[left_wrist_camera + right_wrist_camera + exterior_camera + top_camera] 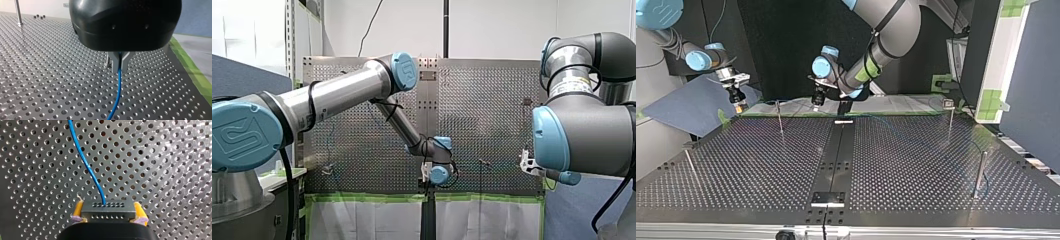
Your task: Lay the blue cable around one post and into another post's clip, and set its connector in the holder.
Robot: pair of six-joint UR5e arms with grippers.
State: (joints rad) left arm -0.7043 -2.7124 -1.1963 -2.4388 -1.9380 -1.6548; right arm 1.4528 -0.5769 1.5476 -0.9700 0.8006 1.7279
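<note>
In the right wrist view, the right gripper (108, 206) is seen closest. Its yellow pads (78, 210) are clamped on the two ends of a dark, block-shaped connector (108, 213). The blue cable (87, 167) leaves the middle of the connector's top face and is carried in a gentle curve away over the perforated table (162, 170).

In the left wrist view, the black left gripper (120, 67) is held low over the table. Its metal fingers (113, 62) are pressed together on the cable. The cable hangs down from between them and reaches the plate nearer the camera. Beyond the gripper, a strip of green tape (197, 77) is laid along the table's edge, and an upright post (17, 12) is set far off on the other side.

In the top view, a pale bracket (827, 198) is fixed nearest, on a dark centre strip (836, 160). A thick post (980, 172) stands at the view's right and a leaning thin post (690, 162) at its left. Further back, a slim post (780, 117) and a post with a small block head (950, 115) are placed near the far edge. Both grippers are held at that far edge, the left near the centre and the right at the view's left. The cable's path between them cannot be traced there.
</note>
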